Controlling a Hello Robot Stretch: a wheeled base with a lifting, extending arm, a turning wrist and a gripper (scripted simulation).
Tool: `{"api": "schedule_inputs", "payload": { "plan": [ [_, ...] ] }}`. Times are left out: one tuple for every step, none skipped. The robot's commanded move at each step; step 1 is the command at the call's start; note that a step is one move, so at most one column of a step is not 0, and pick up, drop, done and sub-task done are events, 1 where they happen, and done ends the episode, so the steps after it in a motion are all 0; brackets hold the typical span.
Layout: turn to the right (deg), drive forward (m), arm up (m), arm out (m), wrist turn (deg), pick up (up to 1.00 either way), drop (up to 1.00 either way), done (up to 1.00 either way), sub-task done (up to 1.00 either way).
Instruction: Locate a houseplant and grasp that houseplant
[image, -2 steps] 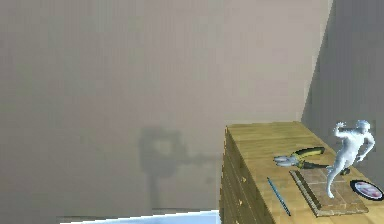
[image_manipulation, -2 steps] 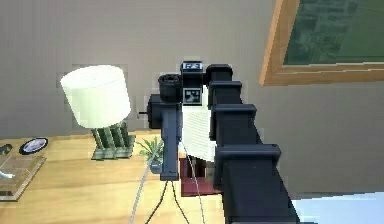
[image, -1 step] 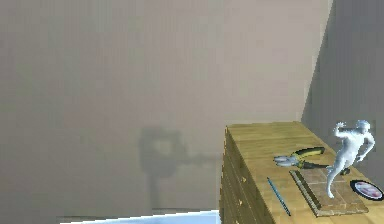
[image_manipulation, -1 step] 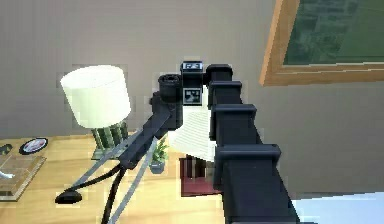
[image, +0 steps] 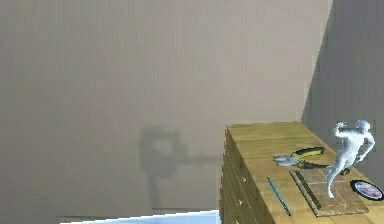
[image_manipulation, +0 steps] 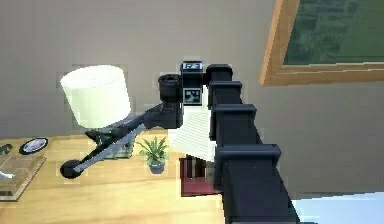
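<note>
Jaws near houseplant (image_manipulation: 154, 152) on bench (image_manipulation: 52, 150), can't tell if holding anything; line up on pot, avoid lamp (image_manipulation: 97, 95).

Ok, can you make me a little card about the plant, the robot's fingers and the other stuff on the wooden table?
plant: small green houseplant in a pot, upright on the wooden tabletop
fingers: dark fingers slanting down over the tabletop, their tips left of the houseplant in the arm side view
holding: cannot tell
lamp: cream lamp shade behind the fingers
wall: framed picture, upper right
forward view: white statue standing on a wooden dresser
</note>
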Motion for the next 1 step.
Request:
{"api": "schedule_inputs", "payload": {
  "plan": [
    [0.0,0.0,0.0,0.0,45.0,0.0,0.0,0.0,0.0]
  ]
}}
